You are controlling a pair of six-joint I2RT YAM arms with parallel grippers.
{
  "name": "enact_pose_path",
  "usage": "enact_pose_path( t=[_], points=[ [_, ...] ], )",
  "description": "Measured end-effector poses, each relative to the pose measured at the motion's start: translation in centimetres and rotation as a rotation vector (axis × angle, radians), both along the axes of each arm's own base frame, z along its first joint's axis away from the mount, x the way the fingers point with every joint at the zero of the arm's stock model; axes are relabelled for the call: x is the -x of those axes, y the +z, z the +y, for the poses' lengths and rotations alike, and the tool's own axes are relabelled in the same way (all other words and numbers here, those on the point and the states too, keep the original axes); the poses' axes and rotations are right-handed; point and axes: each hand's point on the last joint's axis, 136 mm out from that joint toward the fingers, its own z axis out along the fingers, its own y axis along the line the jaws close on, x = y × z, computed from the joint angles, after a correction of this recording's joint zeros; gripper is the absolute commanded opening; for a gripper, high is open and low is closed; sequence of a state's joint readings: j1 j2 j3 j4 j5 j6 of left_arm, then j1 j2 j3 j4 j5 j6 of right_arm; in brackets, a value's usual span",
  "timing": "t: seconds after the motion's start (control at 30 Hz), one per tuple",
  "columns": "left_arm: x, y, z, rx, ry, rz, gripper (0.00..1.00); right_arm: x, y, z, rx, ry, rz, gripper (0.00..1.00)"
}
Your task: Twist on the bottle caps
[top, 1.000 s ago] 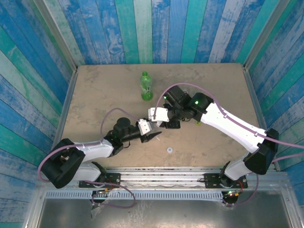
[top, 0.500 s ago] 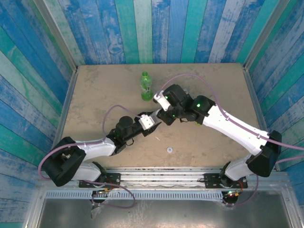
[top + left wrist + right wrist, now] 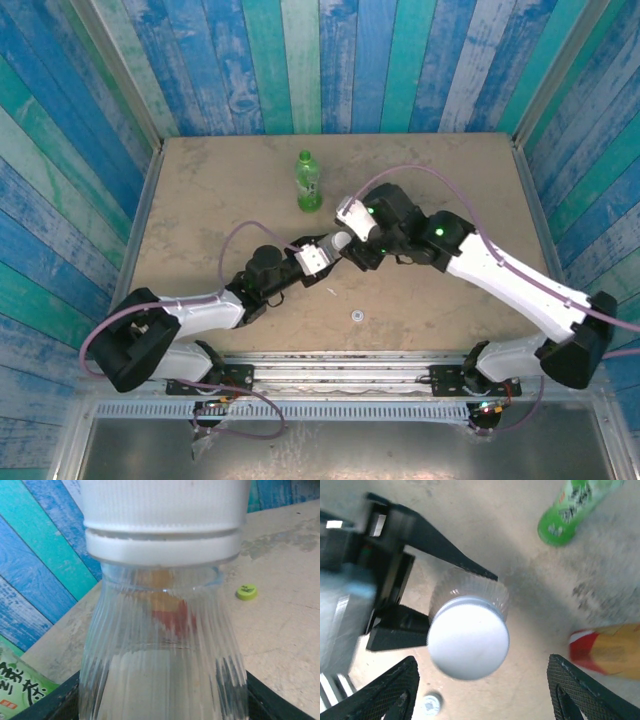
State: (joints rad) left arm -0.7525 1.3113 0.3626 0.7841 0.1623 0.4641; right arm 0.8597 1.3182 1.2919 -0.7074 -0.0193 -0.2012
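Note:
My left gripper (image 3: pixel 322 254) is shut on the ribbed body of the clear bottle (image 3: pixel 160 650), its black fingers (image 3: pixel 445 545) on both sides. A white cap (image 3: pixel 468 642) sits on that bottle's neck. Facing the cap top, my right gripper (image 3: pixel 482 658) is open, with both pads clear of the cap. The green bottle (image 3: pixel 308 182) stands upright farther back. The amber bottle (image 3: pixel 610 647) with a red label lies at the right of the right wrist view. A second white cap (image 3: pixel 356 316) and a yellow-green cap (image 3: pixel 247 591) lie loose on the table.
The tan table (image 3: pixel 210 200) is ringed by blue and teal plank walls (image 3: pixel 300 60). Both arms meet over the table's middle, with the right arm (image 3: pixel 500 270) stretching across its right half.
My right gripper has opened, let go of the white cap and stayed close to it. The left gripper still holds the clear bottle, now slightly farther forward.

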Motion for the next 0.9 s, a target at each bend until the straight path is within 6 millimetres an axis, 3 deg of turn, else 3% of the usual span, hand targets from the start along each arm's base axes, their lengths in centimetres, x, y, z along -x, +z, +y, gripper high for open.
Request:
enact_pose_path(
  t=[0.2,0.4,0.7,0.9],
  points=[
    [1.2,0.5,-0.1,-0.044,-0.063,-0.047,0.32,3.3,2.4,0.1,0.049,0.367,-0.206,0.69],
    [2.2,1.4,-0.1,-0.061,-0.109,-0.092,0.33,4.3,0.9,0.8,0.171,0.583,-0.286,0.65],
    [3.0,1.1,0.0,-0.086,-0.148,-0.110,0.33,3.5,-1.0,1.4,0.288,0.668,-0.310,0.49],
    [3.2,0.9,0.1,-0.093,-0.153,-0.106,0.33,3.5,-0.8,1.6,0.288,0.679,-0.317,0.49]
  ],
)
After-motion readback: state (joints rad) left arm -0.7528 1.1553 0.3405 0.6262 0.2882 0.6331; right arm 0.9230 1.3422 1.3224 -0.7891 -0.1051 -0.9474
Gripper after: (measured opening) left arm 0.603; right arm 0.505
